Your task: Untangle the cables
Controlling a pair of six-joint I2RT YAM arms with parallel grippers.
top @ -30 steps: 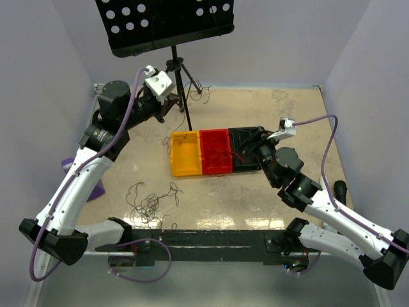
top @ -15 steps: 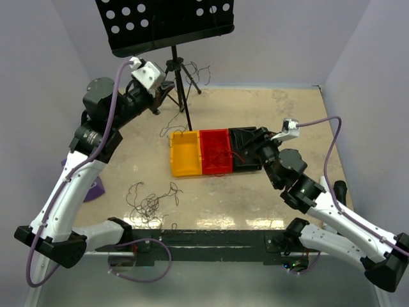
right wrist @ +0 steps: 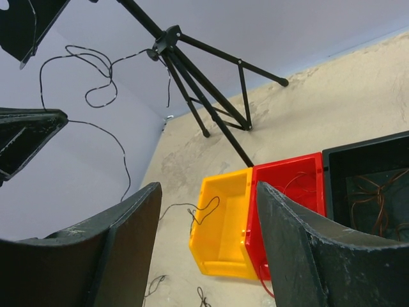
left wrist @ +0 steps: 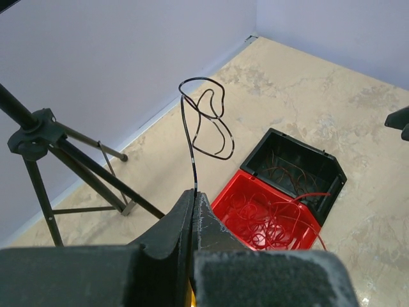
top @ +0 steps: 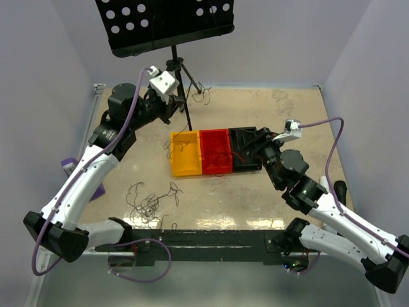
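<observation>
Black cables (top: 150,206) lie in a loose, curly tangle on the marbled bench (top: 287,115), toward its near left and in front of the left arm's base. Above and behind them the left arm reaches toward the far left corner. There the left end effector (left wrist: 193,195) has its jaws pressed fully together on a single black strand (left wrist: 193,167). From the left wrist, that strand stands up from the fingertips and ends in an open curl in the air. From the right wrist, its other part hangs from the end effector in a long sag and comes down at the left wall of the yellow bin (top: 185,155), kinking over the edge.

Just beside the left end effector stands the tripod (top: 179,70) of a black perforated music stand (top: 166,25). More thin black wire curls near the tripod's hub; whether it belongs to the held strand I cannot tell.

Right of the yellow bin, touching it, sits the red bin (top: 215,151) with red cables (left wrist: 268,220) bunched inside, one trailing over its rim. Touching that in turn is the black bin (top: 238,137), with a few reddish-brown wires (left wrist: 291,173) on its floor. Over the black bin's right end hovers the right end effector (right wrist: 206,192), jaws spread wide with nothing between them.
</observation>
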